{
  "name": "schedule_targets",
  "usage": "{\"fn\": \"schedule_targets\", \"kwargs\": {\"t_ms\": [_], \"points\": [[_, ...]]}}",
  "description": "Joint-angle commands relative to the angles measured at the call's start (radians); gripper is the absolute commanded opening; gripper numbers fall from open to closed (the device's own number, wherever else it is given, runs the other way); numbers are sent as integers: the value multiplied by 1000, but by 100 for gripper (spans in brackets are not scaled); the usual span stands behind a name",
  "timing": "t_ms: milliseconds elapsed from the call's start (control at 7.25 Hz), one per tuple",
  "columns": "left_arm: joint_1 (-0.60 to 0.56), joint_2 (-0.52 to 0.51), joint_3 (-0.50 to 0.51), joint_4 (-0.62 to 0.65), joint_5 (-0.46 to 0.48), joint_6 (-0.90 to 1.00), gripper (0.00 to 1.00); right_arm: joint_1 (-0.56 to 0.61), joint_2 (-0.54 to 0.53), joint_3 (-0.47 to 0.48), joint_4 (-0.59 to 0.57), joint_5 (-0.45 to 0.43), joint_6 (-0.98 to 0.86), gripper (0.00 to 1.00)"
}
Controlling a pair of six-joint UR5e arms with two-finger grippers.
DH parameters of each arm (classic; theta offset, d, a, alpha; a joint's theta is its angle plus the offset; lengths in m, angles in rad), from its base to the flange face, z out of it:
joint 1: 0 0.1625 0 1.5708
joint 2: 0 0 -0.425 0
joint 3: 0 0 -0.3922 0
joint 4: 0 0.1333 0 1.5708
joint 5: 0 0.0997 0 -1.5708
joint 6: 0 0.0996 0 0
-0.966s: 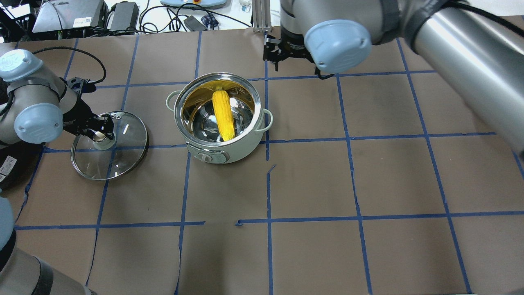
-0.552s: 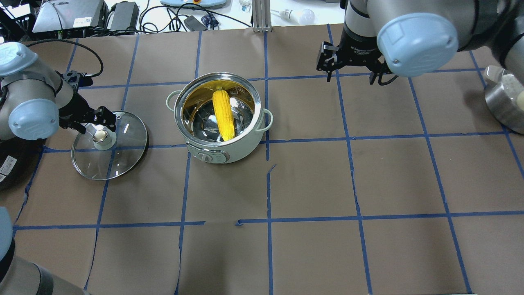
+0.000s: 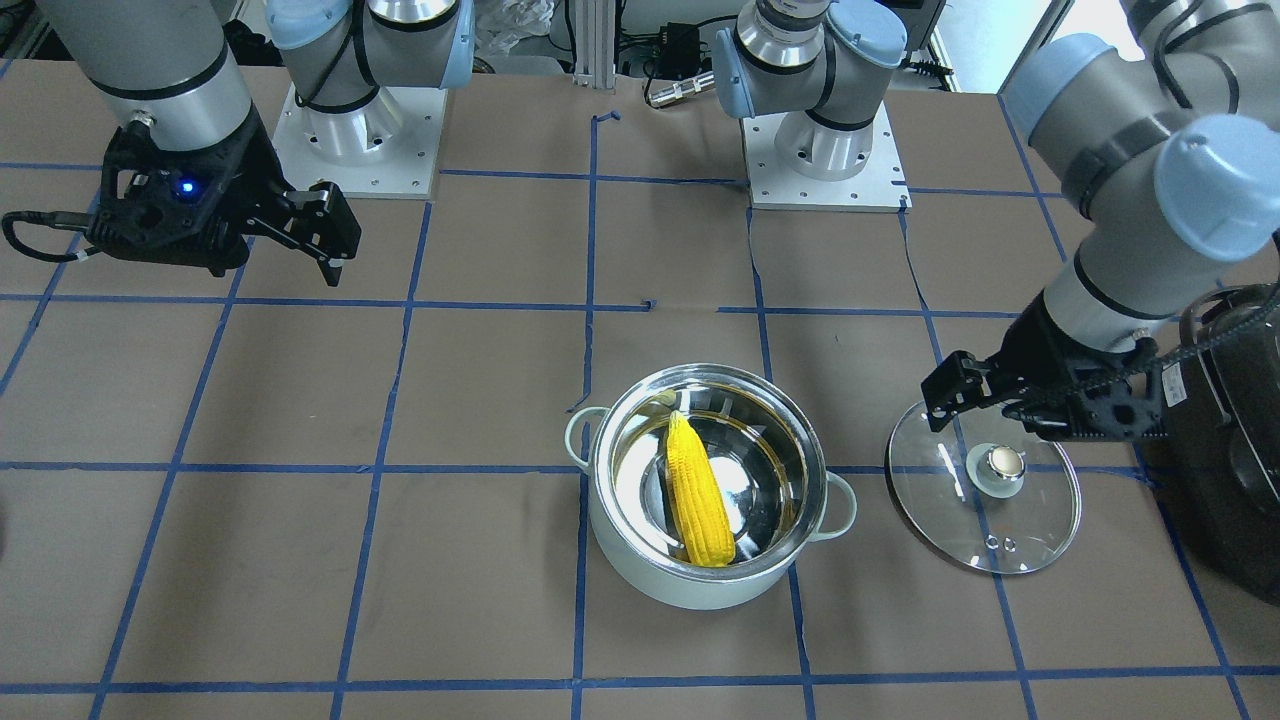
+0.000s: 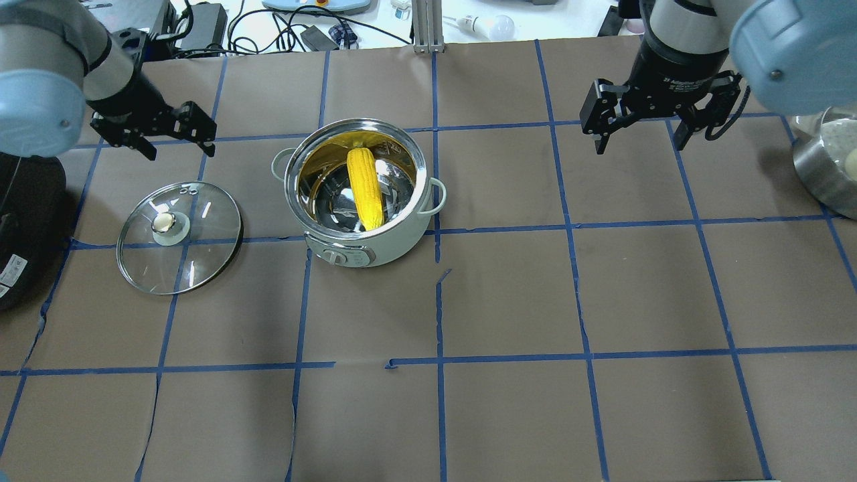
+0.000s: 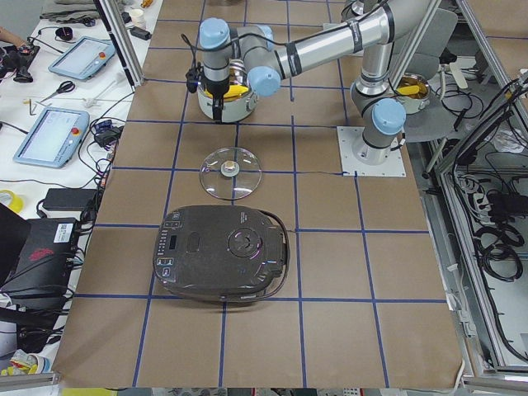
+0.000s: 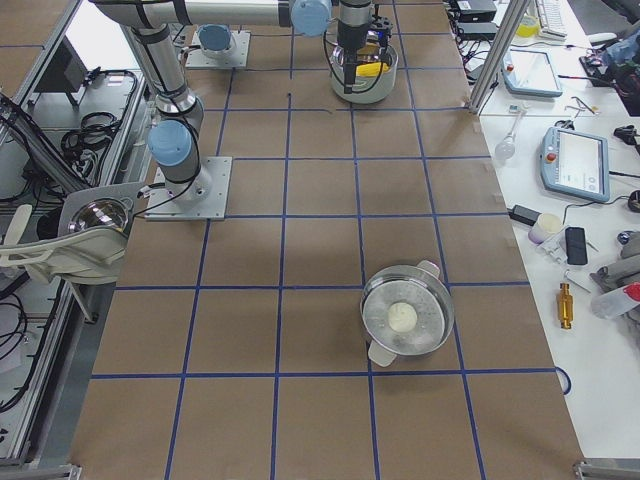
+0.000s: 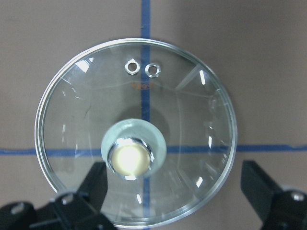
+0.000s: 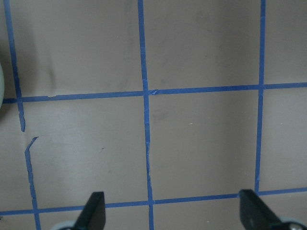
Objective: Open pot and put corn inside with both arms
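Lying yellow corn (image 4: 365, 188) inside shiny, lidless pot (image 4: 365, 241).

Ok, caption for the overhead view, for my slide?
Corn in the open pot, glass lid lying beside it, left gripper and right gripper both open and empty.

One pot (image 4: 375, 249), one corn (image 4: 365, 187), one glass lid (image 4: 209, 224), one black cooker (image 5: 223, 264), one steel bowl (image 6: 435, 300).
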Motion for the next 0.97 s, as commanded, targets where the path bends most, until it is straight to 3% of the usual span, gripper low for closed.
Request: {"fn": "schedule_targets", "kwargs": {"t_ms": [0,276,828], "points": [[-153,59,104,-150,2,-172,100,-6,-24,7,9,32,-4,100],[-209,123,106,-200,4,-212,100,-8,-26,7,3,40,-4,100],[-209,171,78,-218,21,-209,100,-8,-29,1,-1,40,-3,100]]}}
